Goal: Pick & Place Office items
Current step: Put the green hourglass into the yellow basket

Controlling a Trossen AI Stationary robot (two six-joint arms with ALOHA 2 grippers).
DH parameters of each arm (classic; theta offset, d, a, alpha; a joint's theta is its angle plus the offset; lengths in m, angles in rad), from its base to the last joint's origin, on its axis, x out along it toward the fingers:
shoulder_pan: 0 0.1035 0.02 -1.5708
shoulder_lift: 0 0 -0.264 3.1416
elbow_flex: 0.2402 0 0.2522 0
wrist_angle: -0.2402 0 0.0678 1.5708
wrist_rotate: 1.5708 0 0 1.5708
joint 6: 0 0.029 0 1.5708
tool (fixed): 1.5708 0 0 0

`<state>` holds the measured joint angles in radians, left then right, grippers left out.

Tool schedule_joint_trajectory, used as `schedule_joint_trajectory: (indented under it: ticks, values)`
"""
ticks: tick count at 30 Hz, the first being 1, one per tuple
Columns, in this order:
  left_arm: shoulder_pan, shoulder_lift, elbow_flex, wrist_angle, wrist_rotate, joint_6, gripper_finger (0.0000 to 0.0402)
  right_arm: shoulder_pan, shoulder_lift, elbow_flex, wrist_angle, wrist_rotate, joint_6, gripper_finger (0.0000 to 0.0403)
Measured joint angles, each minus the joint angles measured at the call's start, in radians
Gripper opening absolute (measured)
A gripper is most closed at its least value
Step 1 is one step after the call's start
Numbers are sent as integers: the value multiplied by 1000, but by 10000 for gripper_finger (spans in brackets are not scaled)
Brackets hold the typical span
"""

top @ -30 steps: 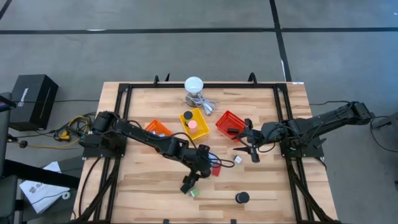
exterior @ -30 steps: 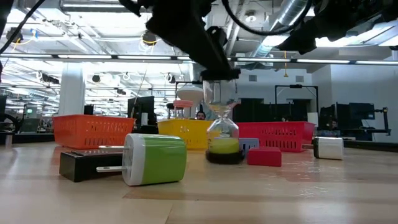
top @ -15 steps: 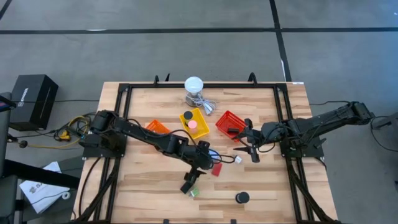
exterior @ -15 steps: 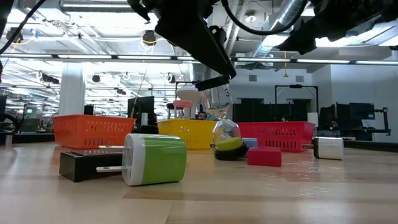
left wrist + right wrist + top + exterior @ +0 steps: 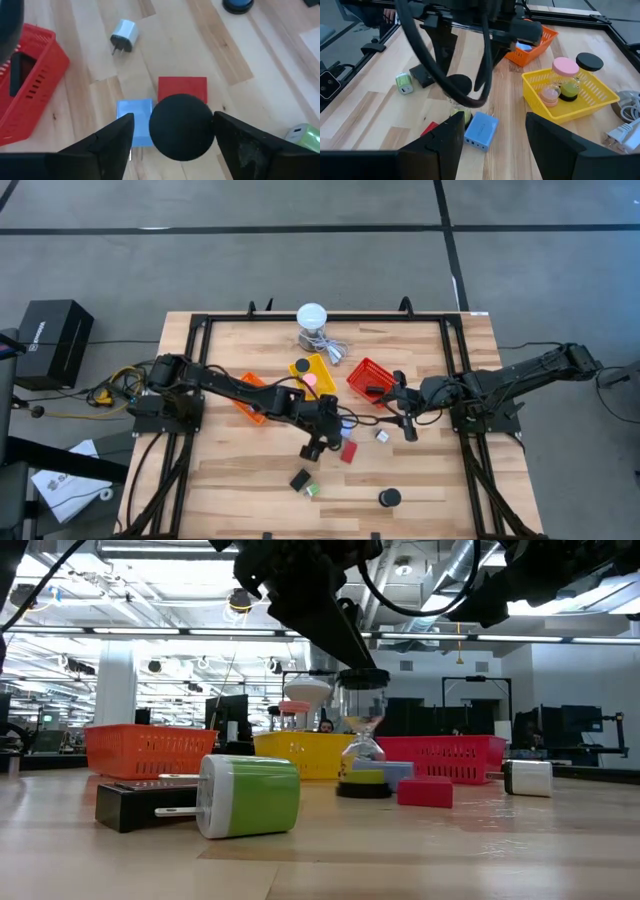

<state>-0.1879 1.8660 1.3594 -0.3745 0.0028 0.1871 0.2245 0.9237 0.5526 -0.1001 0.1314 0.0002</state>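
An hourglass (image 5: pixel 362 745) with black caps and green sand stands upright on its base (image 5: pixel 362 789) beside a light-blue block (image 5: pixel 135 124) and a red block (image 5: pixel 182 85). My left gripper (image 5: pixel 320 445) is over it, open. In the left wrist view its fingers stand on either side of the black top cap (image 5: pixel 181 127). My right gripper (image 5: pixel 403 412) hovers open near the red basket (image 5: pixel 370 378) and touches nothing. A white plug (image 5: pixel 382 436), a black disc (image 5: pixel 389 498), a black bar (image 5: pixel 300 478) and a green-white piece (image 5: pixel 312 490) lie on the table. My left gripper comes at the hourglass's top cap (image 5: pixel 181 127) from above, one finger on each side. A gap shows beside one finger (image 5: pixel 117 137). Whether the other finger (image 5: pixel 240 140) touches the rim I cannot tell. The hourglass stands upright on the table.
The yellow basket (image 5: pixel 312 375) holds a pink-capped hourglass (image 5: pixel 563 75) and a black-capped one (image 5: pixel 590 61). The orange basket (image 5: pixel 252 392) lies partly under my left arm. A white round-topped device (image 5: pixel 312 315) with a grey cable sits at the far edge. Bare wood lies near the front edge.
My left gripper carried the hourglass a short way toward the far edge. Half a second ago the hourglass hung tilted and clear of the table; now it stands upright on its base near the blue and red blocks. The right arm kept still.
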Motion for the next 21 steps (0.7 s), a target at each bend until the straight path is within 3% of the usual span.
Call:
schedule_joint_trajectory:
  ticks: [8, 21]
  values:
    - [-1, 5, 0, 1, 5, 19, 302, 0, 0, 0, 0, 0, 0, 202]
    - [6, 14, -64, 67, 13, 18, 283, 0, 0, 0, -8, 0, 0, 202]
